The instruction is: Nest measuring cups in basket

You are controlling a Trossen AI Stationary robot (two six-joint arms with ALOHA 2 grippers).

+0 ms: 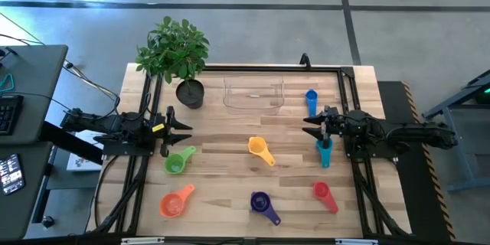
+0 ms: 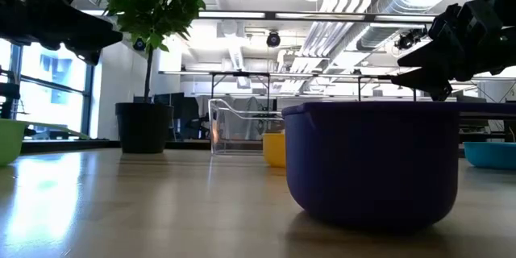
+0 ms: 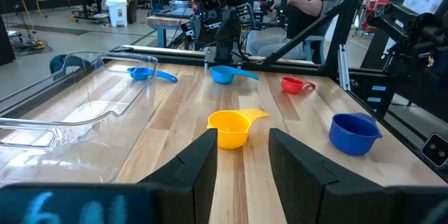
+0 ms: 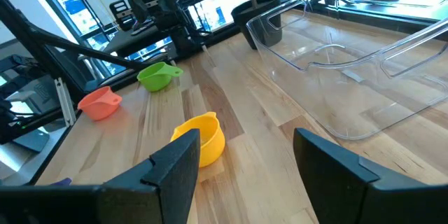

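Note:
Seven cups lie on their bases on the wooden table: blue [image 1: 311, 97], teal [image 1: 324, 153], yellow [image 1: 260, 151], green [image 1: 178, 161], orange [image 1: 175, 201], purple [image 1: 262, 204] and red [image 1: 323, 194]. The clear basket [image 1: 253, 96] sits toward the far edge with no cup in it. My left gripper [image 1: 186, 132] hovers open near the left side, just above the green cup, facing the yellow cup [image 3: 229, 127]. My right gripper [image 1: 308, 126] hovers open near the right side, between the blue and teal cups, and also faces the yellow cup [image 4: 203, 138].
A potted plant [image 1: 189, 92] stands just left of the basket at the far left. A black frame rail [image 1: 253, 67] runs along the table's edges. In the low view the purple cup [image 2: 371, 161] fills the foreground. A person sits beyond the table [image 3: 301, 0].

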